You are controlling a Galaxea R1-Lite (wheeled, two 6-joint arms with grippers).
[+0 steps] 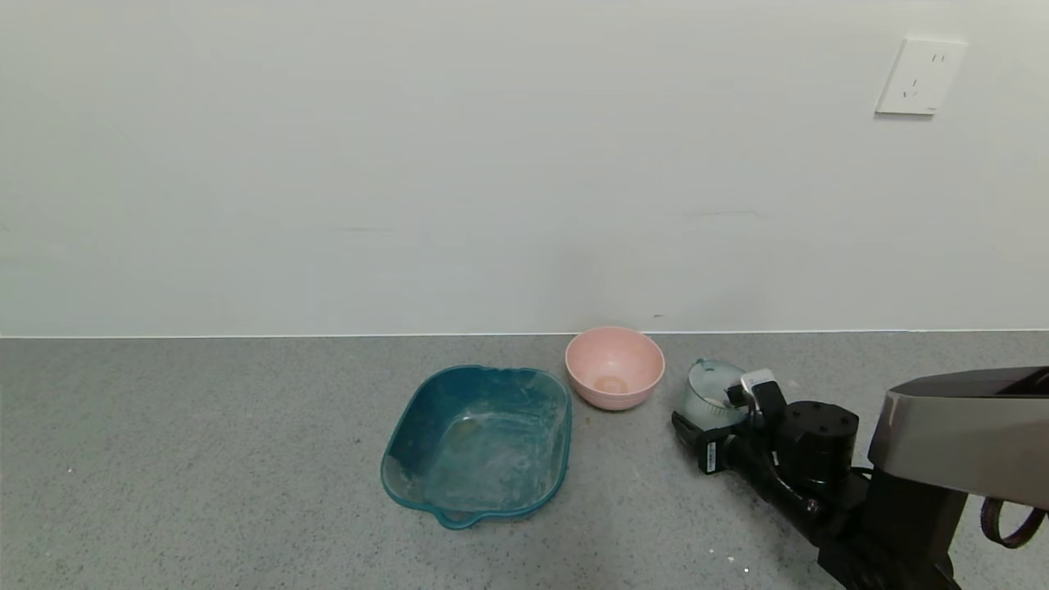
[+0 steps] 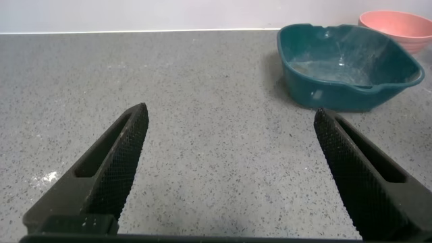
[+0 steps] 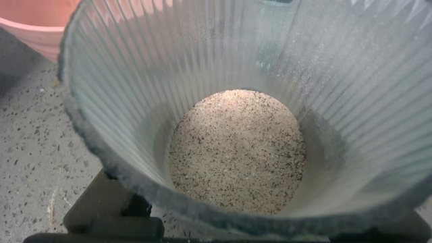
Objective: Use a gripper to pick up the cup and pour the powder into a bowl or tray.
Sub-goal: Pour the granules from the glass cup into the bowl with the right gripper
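The ribbed pale blue-green cup (image 1: 706, 397) stands on the grey counter, right of the pink bowl. My right gripper (image 1: 721, 403) is shut on the cup, with one finger on each side of it. In the right wrist view the cup (image 3: 135, 81) fills the frame, with a thin beige layer of powder (image 3: 236, 148) on its bottom. The teal tray (image 1: 492, 459) sits left of the cup, its inside dusty white; it also shows in the left wrist view (image 2: 344, 94). My left gripper (image 2: 229, 115) is open and empty over bare counter, out of the head view.
A round pink bowl (image 1: 615, 369) stands between tray and cup, close to the wall; it also shows in both wrist views (image 2: 398, 23) (image 3: 34, 27). A white wall with a socket (image 1: 919, 75) runs along the counter's back edge.
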